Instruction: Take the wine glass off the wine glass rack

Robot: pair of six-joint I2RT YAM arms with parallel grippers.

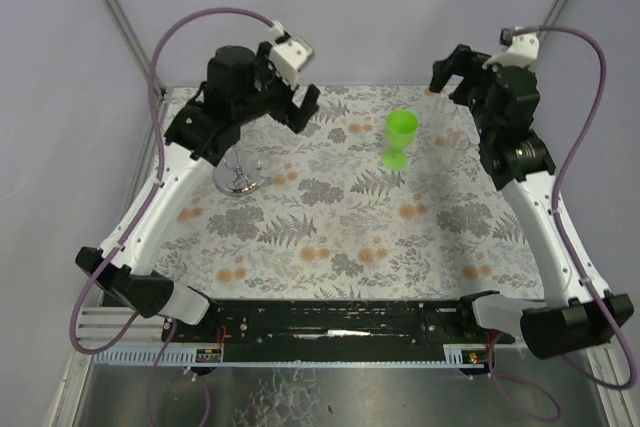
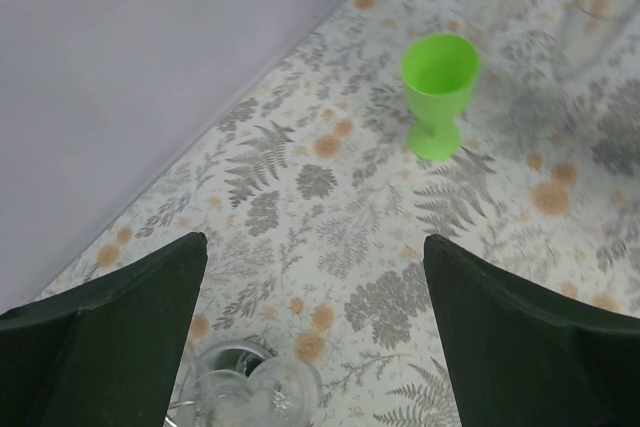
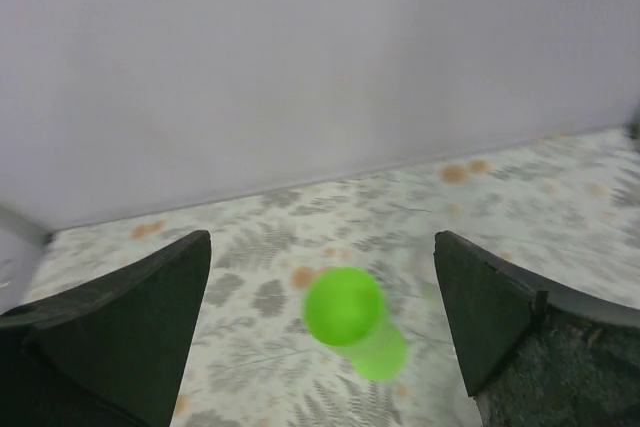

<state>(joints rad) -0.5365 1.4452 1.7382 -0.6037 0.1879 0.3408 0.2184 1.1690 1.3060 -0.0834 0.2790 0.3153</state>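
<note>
Wine glass — a clear glass — was on the wine glass rack, which the left arm overhung. Above the table, the left gripper and the right gripper were spread wide — holding nothing.

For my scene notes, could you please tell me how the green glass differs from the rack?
The green glass is opaque bright green; the rack is shiny silver metal. The glass stands in the open; the rack sits partly under the left arm. Both rest on the floral table.
</note>
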